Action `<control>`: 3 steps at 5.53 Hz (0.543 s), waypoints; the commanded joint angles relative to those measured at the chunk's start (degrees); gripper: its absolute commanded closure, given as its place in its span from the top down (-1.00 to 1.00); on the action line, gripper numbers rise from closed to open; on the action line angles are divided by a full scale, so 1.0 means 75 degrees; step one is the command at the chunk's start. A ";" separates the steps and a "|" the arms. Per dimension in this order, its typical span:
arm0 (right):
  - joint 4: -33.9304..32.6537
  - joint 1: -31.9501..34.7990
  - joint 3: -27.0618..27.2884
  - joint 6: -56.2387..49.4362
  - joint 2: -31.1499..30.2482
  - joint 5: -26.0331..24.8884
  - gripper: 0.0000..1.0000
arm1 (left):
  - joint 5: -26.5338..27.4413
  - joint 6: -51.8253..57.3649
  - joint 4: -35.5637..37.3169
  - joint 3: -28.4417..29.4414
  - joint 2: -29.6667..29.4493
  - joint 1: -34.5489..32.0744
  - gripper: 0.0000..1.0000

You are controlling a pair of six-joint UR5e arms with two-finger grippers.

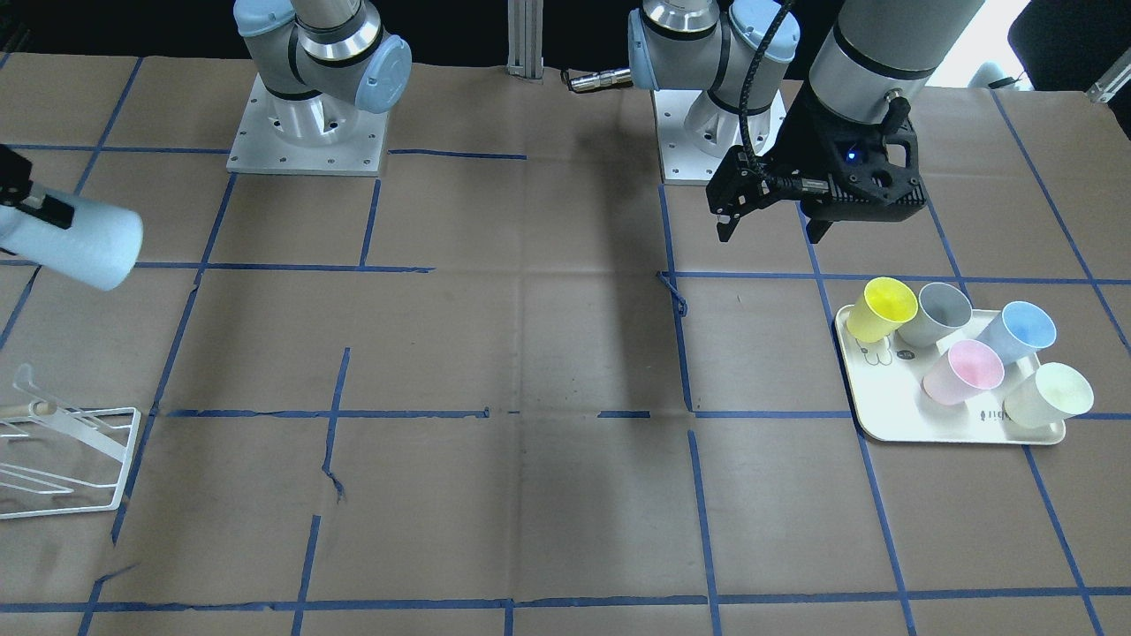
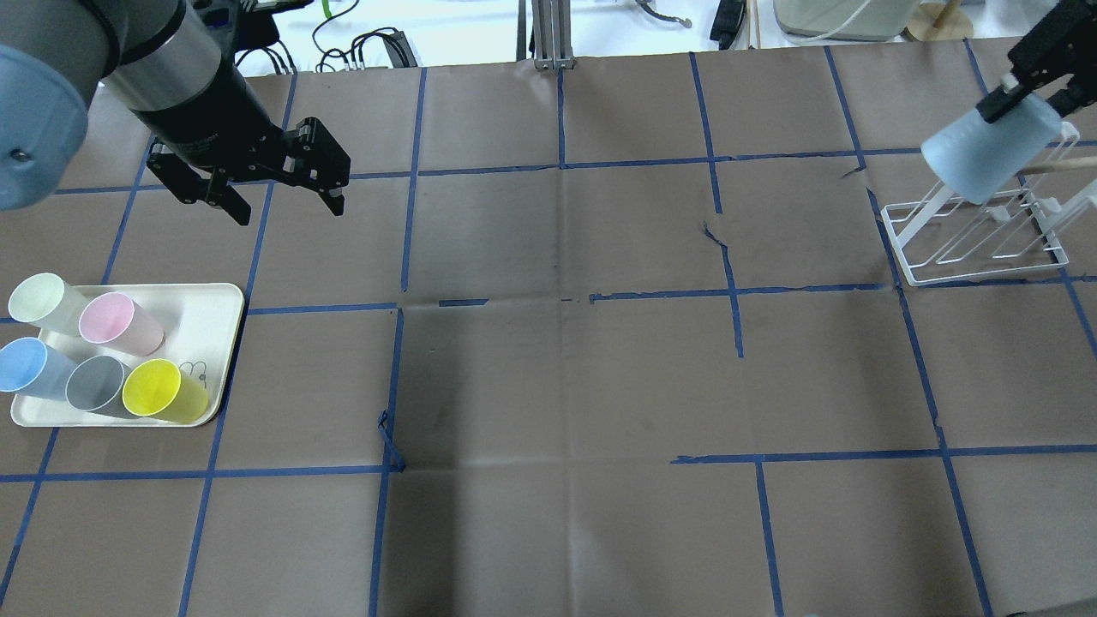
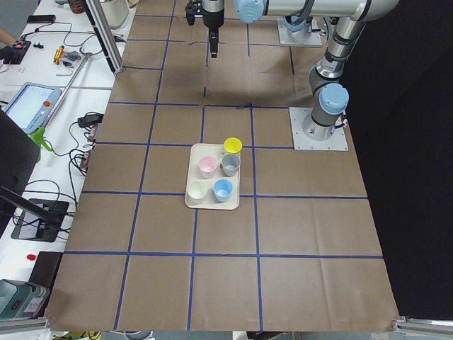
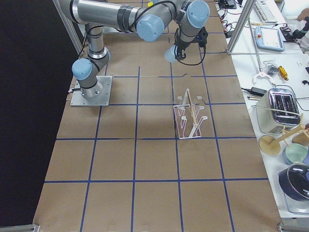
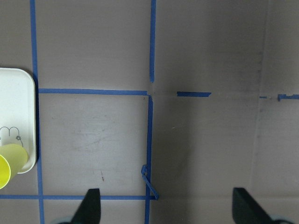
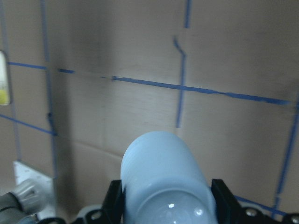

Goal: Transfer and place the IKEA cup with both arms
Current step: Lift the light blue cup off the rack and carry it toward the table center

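Overhead exterior: black right gripper (image 2: 1028, 98) clasps the small pale-blue tapered plastic tumbler (image 2: 986, 158), which overlaps a white wire rack (image 2: 977, 248) — exterior right shows them apart; black left gripper (image 2: 290, 206) hangs spread, empty.

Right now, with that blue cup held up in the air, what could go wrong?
The right tool grips the smooth, tapered blue cup only near its closed end, tilted, so it could slip out. The white wire rack looks light; a misjudged approach might knock it aside.
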 commanded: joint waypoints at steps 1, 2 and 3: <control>0.1224 0.0752 0.0225 -0.0460 0.0032 0.2532 0.14 | 0.0038 0.0029 0.0000 0.0000 -0.0005 0.0053 0.97; 0.1959 0.0778 0.1040 -0.1741 0.0068 0.3914 0.16 | 0.0027 0.0030 -0.0058 0.0000 0.0019 0.0065 0.97; 0.2338 0.0790 0.2301 -0.3181 0.0057 0.5250 0.15 | -0.0298 0.0157 -0.0209 0.0012 0.0030 0.0089 0.97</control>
